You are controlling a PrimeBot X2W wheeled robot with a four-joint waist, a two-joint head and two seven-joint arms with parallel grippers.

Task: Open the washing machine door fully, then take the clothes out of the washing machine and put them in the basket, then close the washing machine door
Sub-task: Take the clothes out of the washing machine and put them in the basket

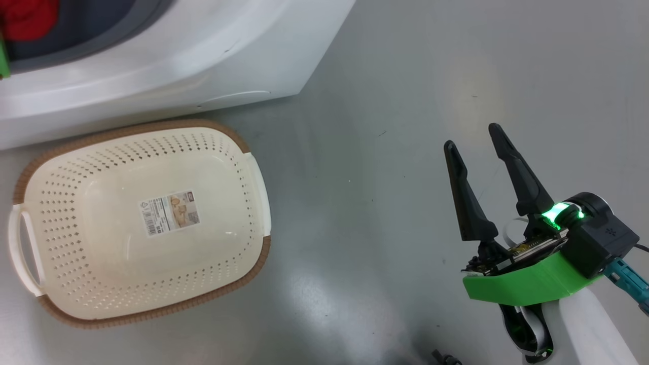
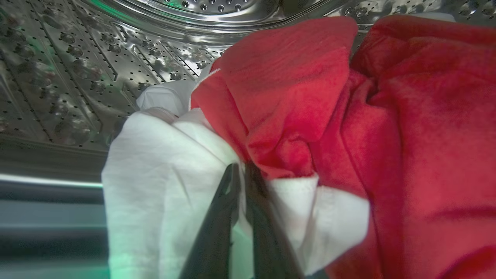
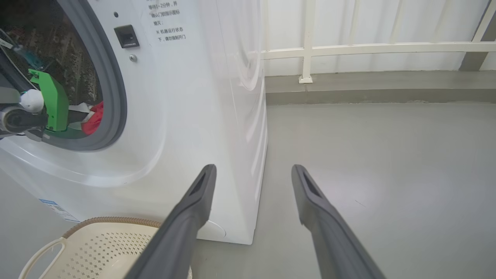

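Left tool (image 2: 243, 170) reaches into the drum (image 2: 77, 77) of the washing machine (image 1: 203, 56), fingers pinched on a white fold of the clothes (image 2: 155, 174), red cloth (image 2: 426, 135) touching alongside; likely the lift-out grip. Right tool (image 1: 472, 137) hangs spread, holding nothing, over the floor (image 1: 380, 76) right of the basket (image 1: 61, 213), which sits just before the machine to receive the load.

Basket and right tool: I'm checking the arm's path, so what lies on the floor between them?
Nothing: in the head view the grey floor between the basket and the open right tool is bare.
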